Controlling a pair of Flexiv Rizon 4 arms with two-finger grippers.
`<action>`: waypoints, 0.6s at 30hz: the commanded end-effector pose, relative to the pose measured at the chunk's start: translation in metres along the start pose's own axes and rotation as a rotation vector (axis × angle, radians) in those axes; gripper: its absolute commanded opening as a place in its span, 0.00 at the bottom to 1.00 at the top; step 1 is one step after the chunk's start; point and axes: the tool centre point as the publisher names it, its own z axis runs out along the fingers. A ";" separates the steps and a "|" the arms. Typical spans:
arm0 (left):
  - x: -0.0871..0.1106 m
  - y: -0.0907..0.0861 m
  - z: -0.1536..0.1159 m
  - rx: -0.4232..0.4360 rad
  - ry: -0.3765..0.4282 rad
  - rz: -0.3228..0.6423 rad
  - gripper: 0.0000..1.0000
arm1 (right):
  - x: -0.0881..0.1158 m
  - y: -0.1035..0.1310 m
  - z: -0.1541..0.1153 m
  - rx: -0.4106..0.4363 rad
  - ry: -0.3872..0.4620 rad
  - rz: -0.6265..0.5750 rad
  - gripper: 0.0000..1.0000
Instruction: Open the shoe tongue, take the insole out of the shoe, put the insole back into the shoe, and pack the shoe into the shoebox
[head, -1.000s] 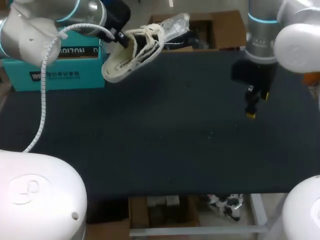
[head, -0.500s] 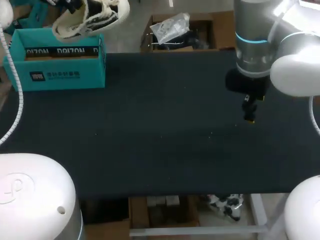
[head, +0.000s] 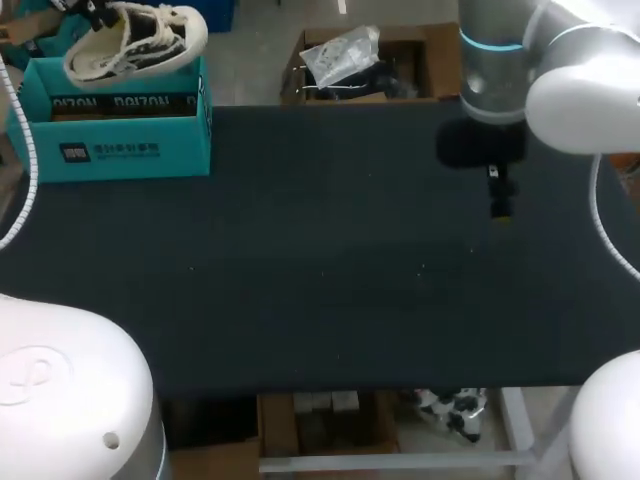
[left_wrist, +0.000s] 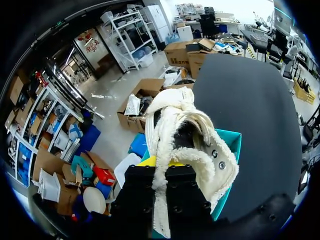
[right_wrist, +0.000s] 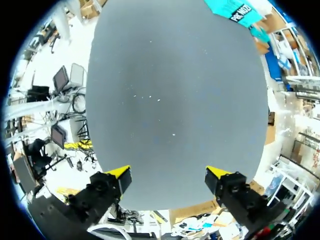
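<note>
Two arms stood at the dark tabletop (head: 320, 280), one at each side. At the far left corner sat a teal cardboard shoebox (head: 110, 130), its top open and one long printed wall facing the robot.

Above that box the left tool (left_wrist: 162, 172) was clenched on a cream-white lace-up canvas shoe (head: 135, 40). In the left wrist view its two black fingers (left_wrist: 139, 192) pressed from both sides on the pale rim of the shoe's opening, with a strip of yellow showing just behind them. The shoe reached out ahead of the fingers with its toe farthest away and its dark inside and metal eyelets turned to the camera. A teal edge of the shoebox showed beneath it, against the tabletop. From the head view the shoe lay roughly level over the box's far wall, toe toward the view's right. Whether it touched the box or hung just clear of it could not be told.

Well apart from all this, the right tool (head: 500, 200) hung over the right half of the tabletop, nearer the far edge, fingers pointing down. It was released. In the right wrist view its yellow fingertips (right_wrist: 120, 174) stood wide apart, with only bare tabletop between them. The shoebox appeared far ahead of it, at the tabletop's distant corner.
</note>
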 end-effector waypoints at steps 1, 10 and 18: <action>-0.045 0.028 0.029 0.035 0.199 0.021 0.00 | 0.008 0.000 -0.008 0.001 -0.023 -0.027 1.00; -0.056 0.063 0.053 0.006 0.275 0.070 0.00 | 0.018 0.001 -0.006 -0.052 -0.009 -0.045 1.00; -0.050 0.079 0.084 -0.028 0.353 0.118 0.00 | 0.017 0.006 -0.002 -0.091 0.025 -0.036 1.00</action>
